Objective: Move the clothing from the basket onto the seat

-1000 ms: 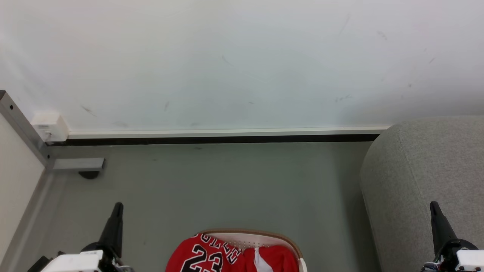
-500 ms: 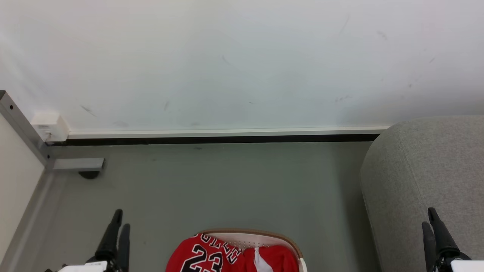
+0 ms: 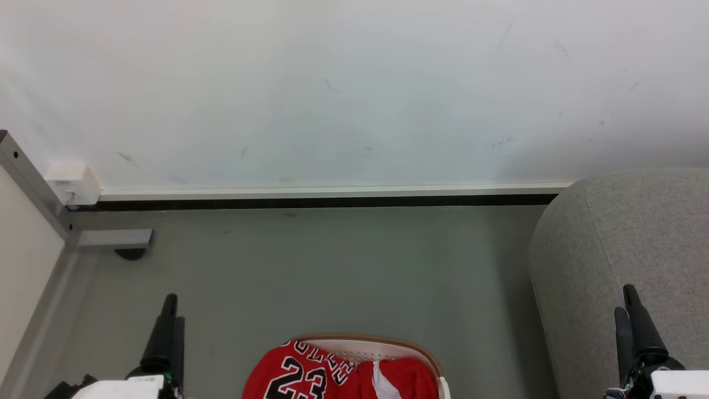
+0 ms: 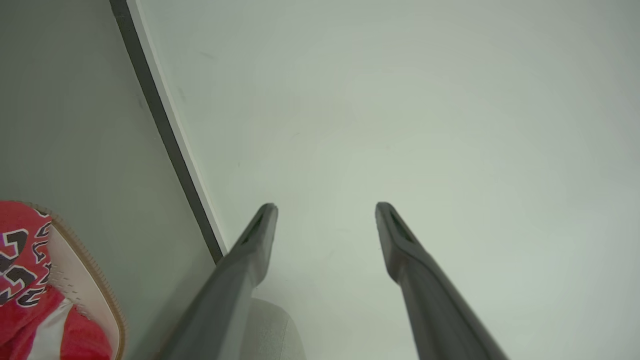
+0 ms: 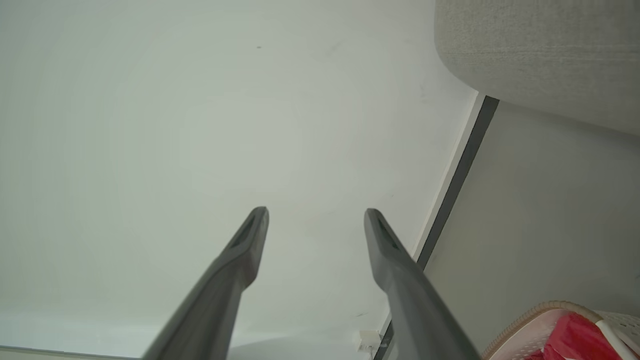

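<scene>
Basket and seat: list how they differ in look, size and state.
The basket is cream-white perforated plastic with a tan rim; the seat is grey woven fabric. The seat looks much bigger than the basket. The basket holds the red clothing; the seat's visible part bears none. Both have rounded edges and stand on the grey floor.

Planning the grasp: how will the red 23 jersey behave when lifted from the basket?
Likely floppy: the jersey lies rumpled in the basket, its lettering bent by folds, so it should drape from a pinch. Probably light, being thin-looking cloth. It may drag the red piece with white bands bunched against it.
</scene>
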Controlling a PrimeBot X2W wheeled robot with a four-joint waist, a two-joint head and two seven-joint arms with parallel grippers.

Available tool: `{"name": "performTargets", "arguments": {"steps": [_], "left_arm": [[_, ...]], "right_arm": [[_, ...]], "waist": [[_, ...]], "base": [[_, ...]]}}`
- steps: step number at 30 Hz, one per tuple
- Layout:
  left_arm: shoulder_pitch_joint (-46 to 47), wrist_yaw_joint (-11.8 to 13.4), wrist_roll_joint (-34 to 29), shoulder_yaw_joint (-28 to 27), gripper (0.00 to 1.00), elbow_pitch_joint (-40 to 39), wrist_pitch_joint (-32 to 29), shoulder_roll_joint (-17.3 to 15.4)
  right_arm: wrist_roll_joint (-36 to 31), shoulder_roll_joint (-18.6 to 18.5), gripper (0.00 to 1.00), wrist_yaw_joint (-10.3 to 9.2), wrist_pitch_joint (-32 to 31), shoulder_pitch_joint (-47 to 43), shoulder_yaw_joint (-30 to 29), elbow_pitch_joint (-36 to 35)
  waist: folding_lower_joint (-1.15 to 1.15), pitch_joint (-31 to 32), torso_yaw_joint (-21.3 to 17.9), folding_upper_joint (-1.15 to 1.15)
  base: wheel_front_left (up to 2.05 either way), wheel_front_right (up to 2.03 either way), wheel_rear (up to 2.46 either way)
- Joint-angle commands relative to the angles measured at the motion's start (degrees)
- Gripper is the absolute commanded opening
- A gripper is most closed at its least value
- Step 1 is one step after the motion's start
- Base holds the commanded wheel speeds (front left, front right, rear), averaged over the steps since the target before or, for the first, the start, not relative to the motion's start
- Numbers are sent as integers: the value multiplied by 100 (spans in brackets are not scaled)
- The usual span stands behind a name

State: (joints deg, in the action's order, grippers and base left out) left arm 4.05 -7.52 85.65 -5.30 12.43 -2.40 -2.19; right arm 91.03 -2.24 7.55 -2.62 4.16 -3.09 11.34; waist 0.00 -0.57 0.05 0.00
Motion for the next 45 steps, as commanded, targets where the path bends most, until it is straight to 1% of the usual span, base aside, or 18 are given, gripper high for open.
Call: {"name": "performTargets", "arguments": {"steps": [1,4,12,19,26,31,35,45], "left_arm": [[101,1,-200,-6,100,-144,46,-38],[104,1,-570,7,100,-231,123,-40],[64,1,-1583,77,100,-476,313,-46],[1,52,-2525,128,100,-634,469,-51],[-74,132,-3509,225,100,-709,612,-56],[-132,237,-4172,319,100,-726,707,-110],[-157,305,-4571,426,100,-638,780,-169],[-177,445,-5251,599,100,-580,953,-234]], "right_arm": [[-139,-93,100,-1,57,130,38,-157],[-416,-163,100,-2,140,140,106,-228],[-1142,-205,100,-3,334,125,211,-397],[-2148,-271,100,-3,489,116,302,-459],[-3124,-353,100,-4,632,85,533,-468],[-3827,-432,100,-4,727,53,712,-432],[-4264,-430,100,-5,800,31,772,-339],[-5055,-337,100,-6,974,51,818,-127]], "waist": [[0,-4,0,0],[0,-15,0,0],[0,-35,-1,0],[0,-37,-13,0],[0,-20,-27,0],[0,-10,-35,0],[0,-8,-36,0],[0,4,-47,0]], "base": [[0,0,0],[0,0,0],[0,0,0],[0,0,0],[0,0,0],[0,0,0],[0,0,0],[0,0,0]]}}
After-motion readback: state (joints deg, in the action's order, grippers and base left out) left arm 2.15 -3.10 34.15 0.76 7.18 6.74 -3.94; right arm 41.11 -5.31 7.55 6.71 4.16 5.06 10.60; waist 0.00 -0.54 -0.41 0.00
